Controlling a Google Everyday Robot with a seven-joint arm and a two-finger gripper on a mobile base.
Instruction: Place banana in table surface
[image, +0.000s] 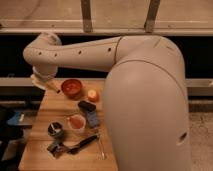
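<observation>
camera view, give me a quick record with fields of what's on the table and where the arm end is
gripper: above the table's back-left corner, left of the red bowl
banana: pale curved piece at the gripper's end; contact with the wood cannot be told
table surface: light wood, carries bowl, fruit, cups, utensils
round orange fruit: just right of the red bowl
task state: banana not set down yet

Red bowl (72, 88): at the back, just right of the gripper (44, 83). Round orange fruit (93, 94): just beside the bowl, on its right. Dark blocky item (86, 106) and blue packet (93, 119): centre, touching. Pale cup (76, 121), reddish contents: left of the packet. Dark cup (55, 130): further left. Black-handled utensil (82, 145): front.
</observation>
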